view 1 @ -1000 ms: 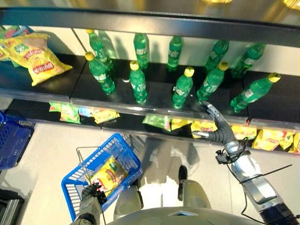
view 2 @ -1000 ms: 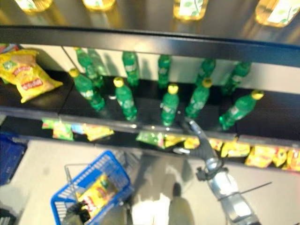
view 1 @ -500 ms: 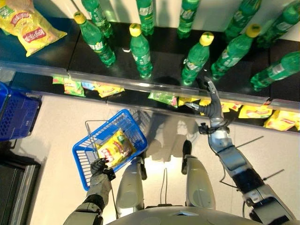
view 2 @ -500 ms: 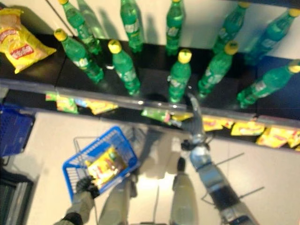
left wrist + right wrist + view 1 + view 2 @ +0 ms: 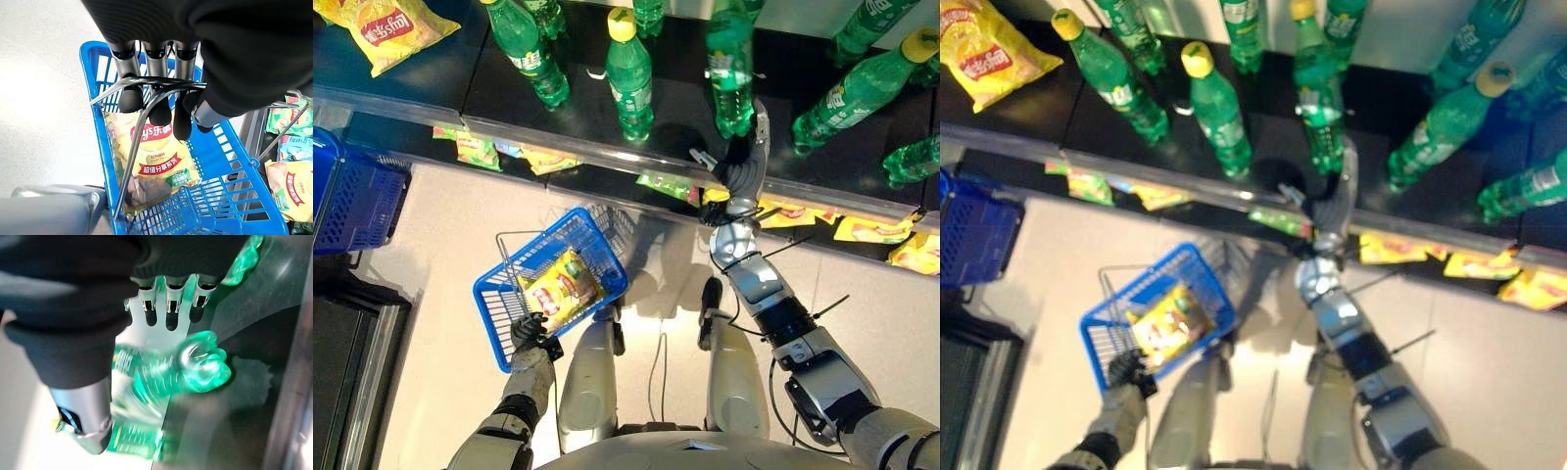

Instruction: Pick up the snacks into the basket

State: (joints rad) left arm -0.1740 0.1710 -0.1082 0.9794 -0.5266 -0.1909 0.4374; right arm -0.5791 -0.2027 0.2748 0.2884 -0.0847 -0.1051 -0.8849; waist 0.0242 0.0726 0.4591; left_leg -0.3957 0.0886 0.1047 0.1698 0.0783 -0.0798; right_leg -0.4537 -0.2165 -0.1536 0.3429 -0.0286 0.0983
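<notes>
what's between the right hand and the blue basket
In the left eye view, bare pale floor separates the right hand at the shelf edge from the blue basket; snack packets line the lower shelf alongside.

Blue basket [image 5: 514,294], yellow snack bag [image 5: 561,290], green bottles [image 5: 630,76].

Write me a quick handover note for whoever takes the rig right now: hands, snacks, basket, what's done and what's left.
Left hand: shut on the wire handle of the blue basket, held low.
Right hand: open, fingers straight, up at the shelf edge against a green bottle, holding nothing.
Done: one yellow snack bag lies in the basket.
Left: more snack bags sit on the lower shelf beneath the bottles, and a yellow bag on the upper shelf. The right hand should probably close on the green bottle beside it.
</notes>
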